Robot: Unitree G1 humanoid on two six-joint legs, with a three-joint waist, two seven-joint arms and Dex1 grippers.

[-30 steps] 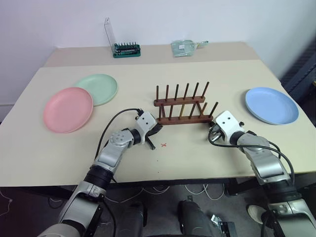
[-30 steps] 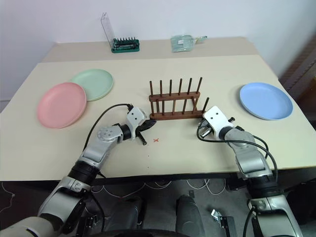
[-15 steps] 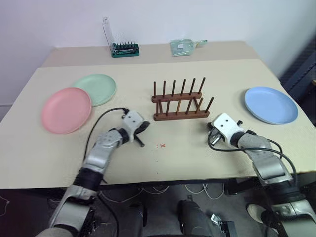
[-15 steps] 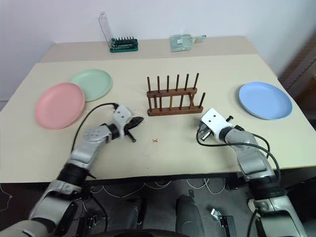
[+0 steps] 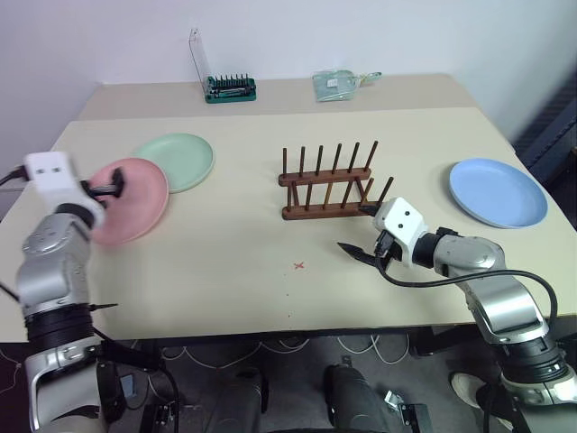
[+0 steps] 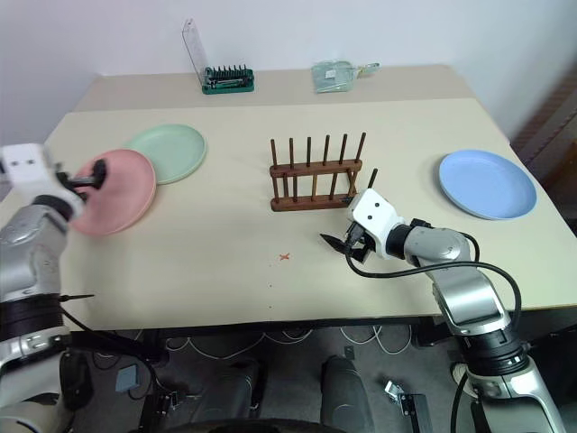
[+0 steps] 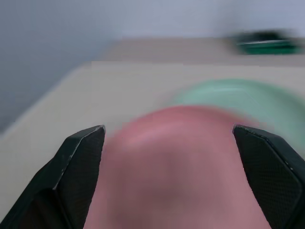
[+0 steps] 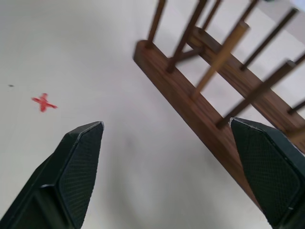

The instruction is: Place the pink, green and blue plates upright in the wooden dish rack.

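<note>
Currently, the left gripper [image 7: 169, 179] stands wide open and empty, its fingers [image 7: 78, 167] spread on either side of the pink plate [image 5: 131, 198] just ahead of it. The green plate [image 5: 176, 161] lies flat just beyond the pink one, its rim tucked against it. The right gripper [image 8: 167, 176] is likewise spread wide, holding nothing, above the bench [image 5: 234, 262]. The wooden dish rack [image 5: 329, 188] stands just ahead of this gripper and slightly to its left, its pegs bare. A small red cross mark [image 8: 44, 102] sits on the bench ahead of the right gripper, to its left. The blue plate [image 5: 498, 192] lies flat well to the right gripper's right.
</note>
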